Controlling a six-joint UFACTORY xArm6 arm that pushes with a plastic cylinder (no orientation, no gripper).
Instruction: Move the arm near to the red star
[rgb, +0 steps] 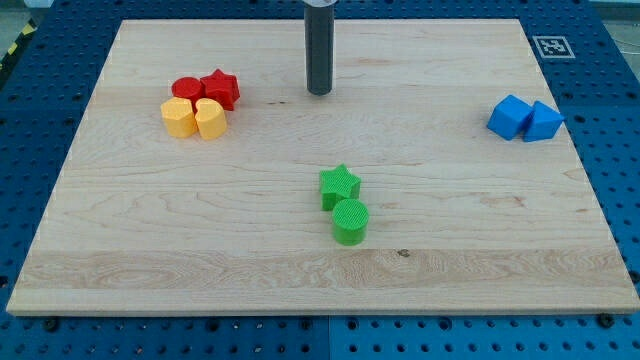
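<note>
Red star (221, 88) lies left of my tip (319, 92), apart.

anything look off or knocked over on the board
Nothing stands out. The red star sits tight in a cluster with a red cylinder and two yellow blocks. My tip stands to its right, clear of every block.
</note>
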